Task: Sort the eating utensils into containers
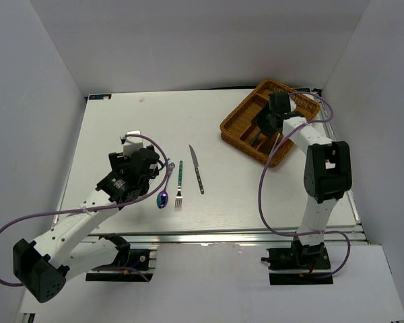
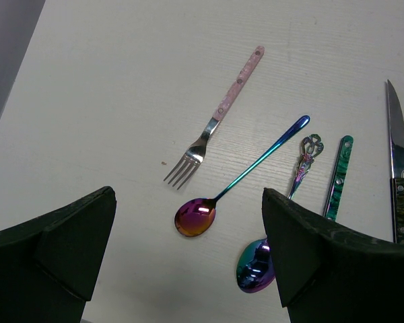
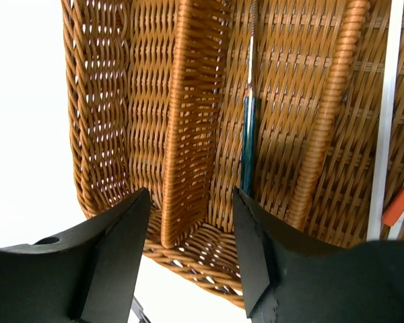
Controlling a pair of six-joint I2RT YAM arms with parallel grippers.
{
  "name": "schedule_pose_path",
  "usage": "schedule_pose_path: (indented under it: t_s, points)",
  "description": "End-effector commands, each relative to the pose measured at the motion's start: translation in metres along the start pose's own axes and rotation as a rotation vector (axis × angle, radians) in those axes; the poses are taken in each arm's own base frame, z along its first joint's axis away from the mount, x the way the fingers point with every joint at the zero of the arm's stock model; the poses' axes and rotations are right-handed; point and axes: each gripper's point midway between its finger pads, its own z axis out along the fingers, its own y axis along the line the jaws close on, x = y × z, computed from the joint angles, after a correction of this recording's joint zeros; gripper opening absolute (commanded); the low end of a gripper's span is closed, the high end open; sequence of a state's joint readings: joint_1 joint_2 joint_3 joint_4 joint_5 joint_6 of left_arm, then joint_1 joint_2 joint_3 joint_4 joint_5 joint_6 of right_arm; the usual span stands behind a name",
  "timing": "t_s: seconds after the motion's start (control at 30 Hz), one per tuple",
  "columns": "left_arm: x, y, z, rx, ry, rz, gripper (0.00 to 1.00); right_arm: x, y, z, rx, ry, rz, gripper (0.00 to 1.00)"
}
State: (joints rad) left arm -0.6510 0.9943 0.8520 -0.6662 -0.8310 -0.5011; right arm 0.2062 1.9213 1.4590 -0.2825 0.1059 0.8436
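On the white table lie a pink-handled fork (image 2: 222,108), an iridescent spoon (image 2: 237,179), a second spoon with an ornate handle (image 2: 256,268), a teal-handled fork (image 1: 180,183) and a knife (image 1: 197,169). My left gripper (image 2: 188,195) hangs open well above the table with nothing between its fingers. The wicker tray (image 1: 237,121) stands at the back right. Over it my right gripper (image 3: 190,195) is open and empty, straddling a divider (image 3: 188,128). A teal-handled utensil (image 3: 248,138) lies in the compartment beside that divider. A pale chopstick (image 3: 385,128) and a red-orange chopstick (image 3: 401,202) lie further right.
White walls enclose the table on the left, back and right. The tray sits close to the right wall (image 1: 384,81). The table's front edge (image 1: 222,235) runs just behind the arm bases. Purple cables loop from both arms.
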Motion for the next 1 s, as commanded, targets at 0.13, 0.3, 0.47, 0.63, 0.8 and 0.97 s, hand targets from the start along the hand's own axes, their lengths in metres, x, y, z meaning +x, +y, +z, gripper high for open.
schedule_pose_path:
  t_s: [0.13, 0.3, 0.47, 0.63, 0.8, 0.97]
  points:
    - [-0.015, 0.003, -0.004, -0.019, -0.032, -0.022, 0.98, 0.018, 0.073, -0.055, -0.179, -0.066, -0.223, 0.60]
    - [-0.021, 0.014, -0.005, -0.076, -0.058, -0.042, 0.98, 0.099, 0.097, -0.058, -0.174, 0.079, -0.619, 0.60]
    - [-0.028, 0.031, -0.010, -0.145, -0.094, -0.083, 0.98, 0.169, 0.092, -0.068, -0.074, 0.137, -0.846, 0.61]
    - [-0.031, 0.035, -0.014, -0.139, -0.112, -0.111, 0.98, 0.220, 0.080, -0.080, -0.030, 0.141, -0.934, 0.60]
    - [-0.029, 0.032, -0.012, -0.137, -0.100, -0.099, 0.98, 0.261, 0.066, -0.075, -0.037, 0.216, -0.969, 0.55]
    - [-0.028, 0.032, -0.011, -0.139, -0.092, -0.091, 0.98, 0.288, 0.055, -0.065, -0.033, 0.286, -0.989, 0.51]
